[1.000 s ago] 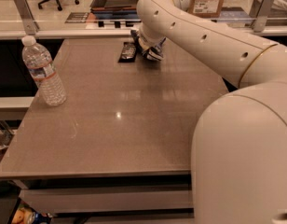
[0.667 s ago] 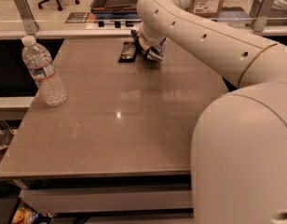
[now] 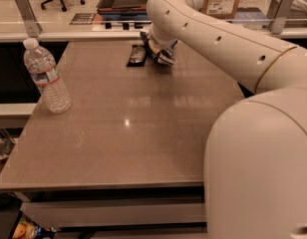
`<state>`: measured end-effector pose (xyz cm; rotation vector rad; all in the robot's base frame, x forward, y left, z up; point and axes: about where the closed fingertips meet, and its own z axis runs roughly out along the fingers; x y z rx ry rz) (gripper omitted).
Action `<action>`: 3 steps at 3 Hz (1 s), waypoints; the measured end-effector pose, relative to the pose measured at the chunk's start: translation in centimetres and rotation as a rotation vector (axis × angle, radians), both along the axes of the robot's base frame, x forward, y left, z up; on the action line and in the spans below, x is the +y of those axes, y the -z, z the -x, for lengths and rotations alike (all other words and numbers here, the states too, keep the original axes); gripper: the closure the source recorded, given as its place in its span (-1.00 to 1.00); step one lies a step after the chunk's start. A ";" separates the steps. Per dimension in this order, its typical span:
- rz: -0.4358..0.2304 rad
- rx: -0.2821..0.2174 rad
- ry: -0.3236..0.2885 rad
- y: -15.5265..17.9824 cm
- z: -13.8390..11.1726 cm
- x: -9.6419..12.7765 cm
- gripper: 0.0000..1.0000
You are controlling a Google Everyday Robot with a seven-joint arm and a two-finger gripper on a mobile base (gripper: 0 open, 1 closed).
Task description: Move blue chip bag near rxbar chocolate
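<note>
**Bag at the far edge, just beside the bar**

At the left, a water bottle (image 3: 46,76) stands upright on the table (image 3: 123,133), well apart from everything else. Farther right, near the far edge, the rxbar chocolate (image 3: 137,55) lies flat. Just to its right sits the blue chip bag (image 3: 166,59), mostly hidden, with only a crumpled dark and white corner showing. The gripper (image 3: 158,51) hangs over the bag, under the bend of the arm (image 3: 228,39). Whether it grips the bag or has let go, I cannot tell.

The bag looks close enough to the bar that the task seems nearly done. The risks are small ones. If the gripper lifts off while it is caught on the crinkly bag, it could drag the bag away or nudge the bar toward the far edge.

Count: one water bottle, one bar, one chip bag, one gripper.
</note>
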<state>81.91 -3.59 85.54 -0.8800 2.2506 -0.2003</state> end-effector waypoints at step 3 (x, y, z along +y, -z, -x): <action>0.093 -0.018 0.132 -2.0 0.6 -3.3 1.00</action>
